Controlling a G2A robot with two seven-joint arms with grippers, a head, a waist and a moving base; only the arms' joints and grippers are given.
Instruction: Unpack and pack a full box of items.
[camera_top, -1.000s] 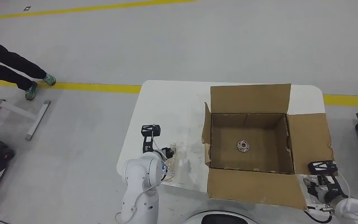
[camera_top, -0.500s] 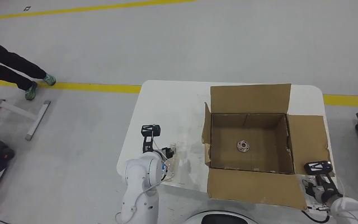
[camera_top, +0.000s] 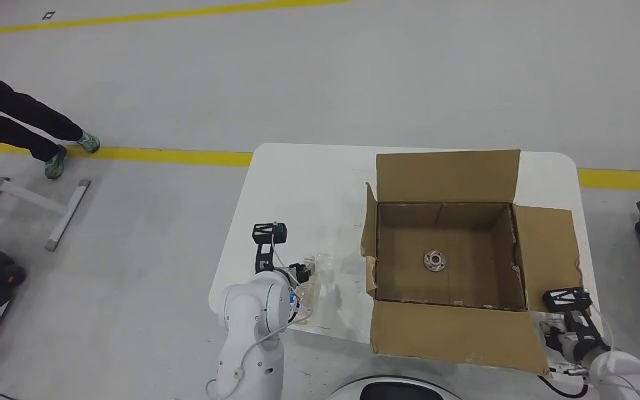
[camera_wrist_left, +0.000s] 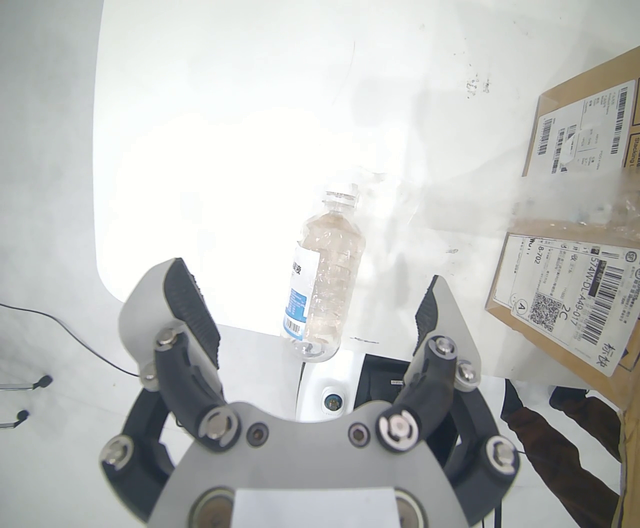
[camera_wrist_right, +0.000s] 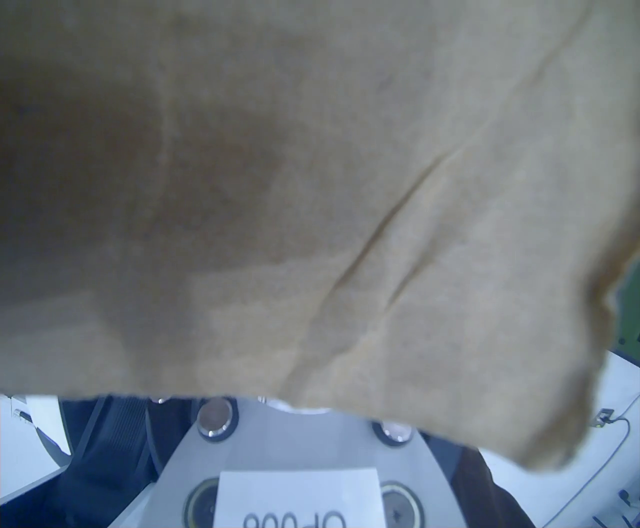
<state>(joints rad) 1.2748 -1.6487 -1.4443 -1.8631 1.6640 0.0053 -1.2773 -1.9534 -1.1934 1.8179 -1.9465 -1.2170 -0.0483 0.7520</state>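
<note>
Brown box (camera_top: 450, 180), white table (camera_top: 300, 190), clear bottle (camera_wrist_left: 325, 280)

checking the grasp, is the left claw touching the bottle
Apart: left wrist view shows the open left claw with clear gaps on both sides of the bottle.

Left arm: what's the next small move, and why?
Probably ease the left pincer forward onto the bottle and shut on it. Its jaws stand open and empty; the bottle lies on its side on the table, lined up between them, untouched. It is outside the open box, whose floor holds just a small ring, so packing looks due.
</note>
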